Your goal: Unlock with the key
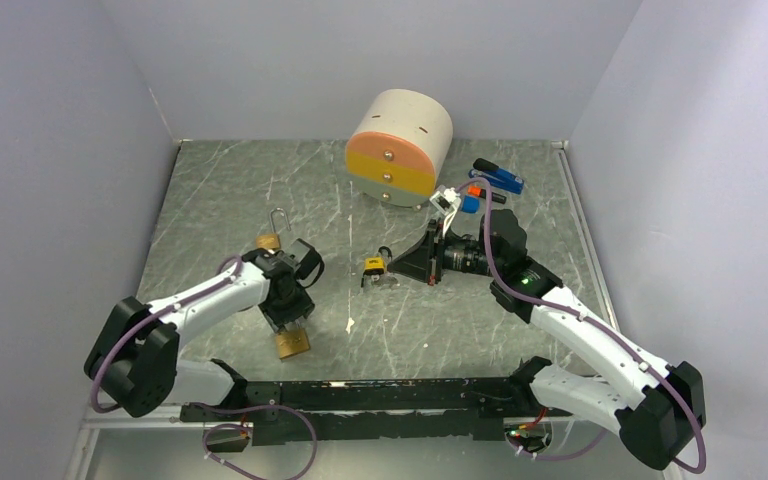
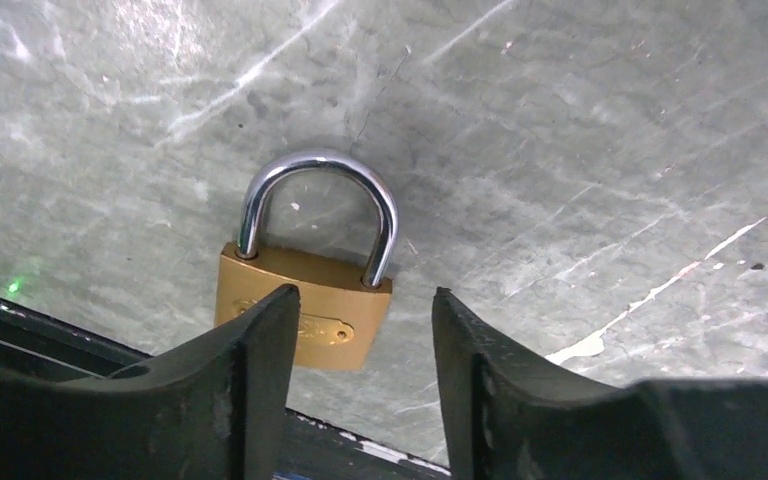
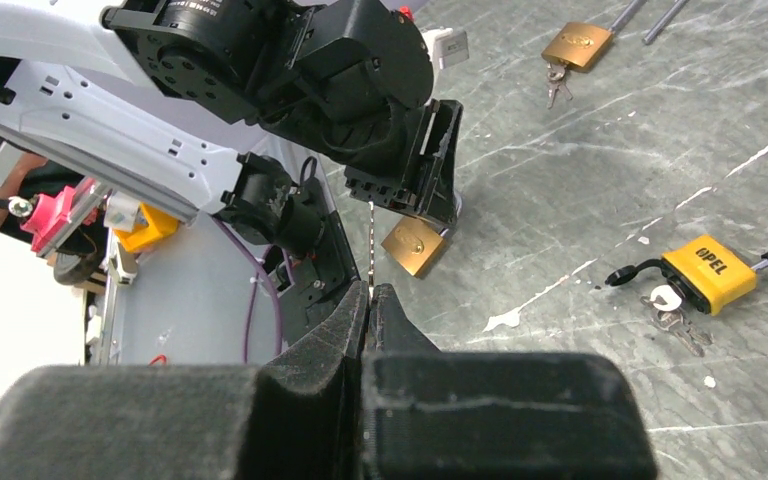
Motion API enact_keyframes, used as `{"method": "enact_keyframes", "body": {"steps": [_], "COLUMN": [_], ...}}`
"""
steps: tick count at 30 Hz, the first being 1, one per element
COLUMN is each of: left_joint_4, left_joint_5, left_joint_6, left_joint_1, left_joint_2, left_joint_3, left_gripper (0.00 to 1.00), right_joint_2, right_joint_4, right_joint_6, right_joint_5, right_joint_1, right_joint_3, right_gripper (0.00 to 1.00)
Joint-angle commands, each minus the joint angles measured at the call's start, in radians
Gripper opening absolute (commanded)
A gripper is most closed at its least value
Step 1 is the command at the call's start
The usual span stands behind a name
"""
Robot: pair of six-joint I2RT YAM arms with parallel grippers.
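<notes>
Bottom centre: right gripper [image 3: 370, 300], jaws pressed together. Centre: left gripper [image 3: 428, 205] just above brass padlock [image 3: 413, 246]. Upper right: 2nd brass padlock [image 3: 575, 45], hanging keys [image 3: 557, 85]. Right: yellow padlock [image 3: 710, 272], loose keys [image 3: 678, 318] beside it, on the grey counter [image 3: 580, 180].

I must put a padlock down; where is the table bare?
Bare: the back-left corner between the wall and the drawer box; the near strip between the brass padlock and the right arm. Crowded: around the yellow padlock and blue tools.

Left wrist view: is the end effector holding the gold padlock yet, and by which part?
Nothing is held. The left end effector is open, one finger over the padlock body and the other off to its right, not pinching it.
</notes>
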Motion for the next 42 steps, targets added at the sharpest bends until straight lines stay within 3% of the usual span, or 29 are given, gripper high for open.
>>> {"method": "enact_keyframes", "body": {"steps": [1, 5, 14, 17, 21, 32, 42], "left_joint_4": [-0.01, -0.039, 0.073, 0.097, 0.127, 0.329, 0.44], "left_joint_5": [-0.081, -0.106, -0.096, -0.095, -0.024, 0.145, 0.111], "left_joint_6": [0.007, -0.009, 0.056, 0.075, 0.136, 0.389, 0.449], "left_joint_1": [0.001, 0.005, 0.047, 0.063, 0.074, 0.068, 0.047], "left_joint_2": [0.018, 0.098, 0.189, 0.204, 0.191, -0.081, -0.18], "left_joint_3": [0.041, 0.067, 0.07, 0.073, 0.1, 0.154, 0.034], "left_gripper": [0.53, 0.49, 0.42, 0.31, 0.03, 0.03, 0.03], "right_joint_2": [-0.015, -0.024, -0.032, -0.029, -0.02, -0.019, -0.023], "right_joint_4": [0.039, 0.033, 0.029, 0.027, 0.016, 0.014, 0.015], "right_joint_6": [-0.013, -0.017, -0.016, -0.019, -0.028, -0.031, -0.027], "right_joint_5": [-0.002, 0.004, 0.004, 0.005, 0.005, 0.015, 0.019], "right_joint_1": [-0.003, -0.004, -0.003, -0.002, -0.003, -0.004, -0.003], "right_joint_3": [-0.004, -0.007, -0.007, -0.005, 0.009, 0.012, 0.005], "right_gripper": [0.0, 0.0, 0.0, 0.0, 0.0, 0.0, 0.0]}}
